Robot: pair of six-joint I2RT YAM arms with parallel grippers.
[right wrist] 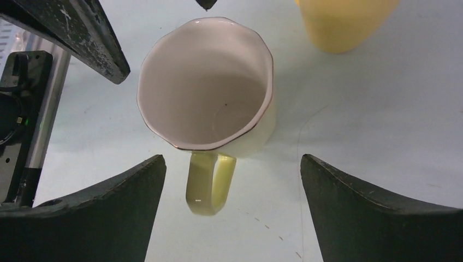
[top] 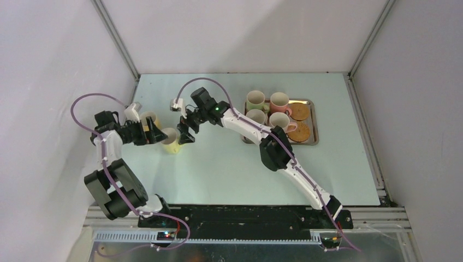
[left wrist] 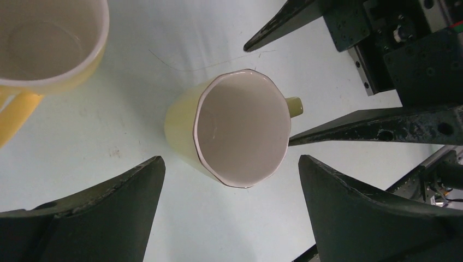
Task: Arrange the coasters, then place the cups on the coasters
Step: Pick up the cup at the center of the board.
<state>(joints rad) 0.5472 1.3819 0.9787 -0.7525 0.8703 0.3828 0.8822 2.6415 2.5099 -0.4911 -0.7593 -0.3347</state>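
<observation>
**Both grippers spread wide around one pale yellow cup**

The left gripper (left wrist: 230,159) has its fingers (left wrist: 109,213) as far apart as they go, and they hold nothing. The pale yellow cup (left wrist: 243,128) stands upright on the bare table (top: 229,169) just ahead of the tips. There is a clear gap on each side, and neither finger touches it.

The right gripper (right wrist: 232,158) reaches across from the right, facing the left one. Its fingers (right wrist: 382,218) are just as wide and also empty. The cup's handle points toward this gripper and lies between the two fingertips without meeting either. In the left wrist view, one right finger ends very close to the cup's side just below the handle. Whether it touches cannot be told.

A deeper yellow cup (left wrist: 43,43) stands just beside the pale one, farther and to the left, also on bare table and apart from all the fingers.

Well to the right, at the far side of the table, a steel tray (top: 312,123) holds four more cups (top: 255,100). Two coasters (top: 300,112) lie flat along the tray's right side.
</observation>
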